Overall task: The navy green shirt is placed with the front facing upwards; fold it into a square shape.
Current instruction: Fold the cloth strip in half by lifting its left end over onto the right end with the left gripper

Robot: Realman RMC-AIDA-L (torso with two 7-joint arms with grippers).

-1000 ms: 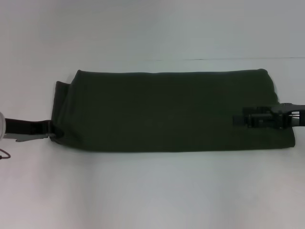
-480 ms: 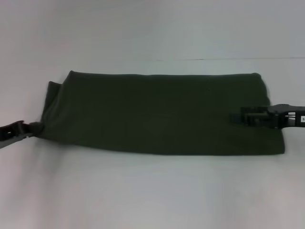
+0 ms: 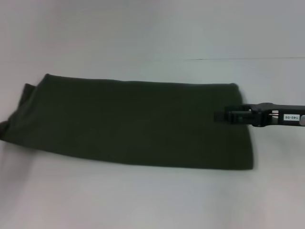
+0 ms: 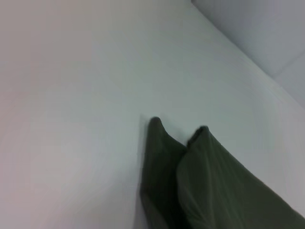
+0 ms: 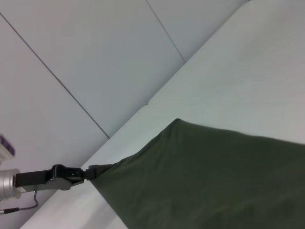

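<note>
Head view: the navy green shirt (image 3: 128, 124) lies on the white table (image 3: 152, 200) as a long folded band, no lettering showing. Its left end runs to the picture's left edge, where a corner is bunched and drawn out. My right gripper (image 3: 220, 115) reaches in from the right and sits at the shirt's right end, fingers open above the cloth edge. My left gripper is out of this view.

Left wrist view: only two pointed folds of the shirt (image 4: 200, 181) over the table (image 4: 71, 119); my own fingers do not show.

Right wrist view: the shirt (image 5: 205, 176) is stretched taut, and at its far corner the left gripper (image 5: 89, 172) is clamped on the fabric.
</note>
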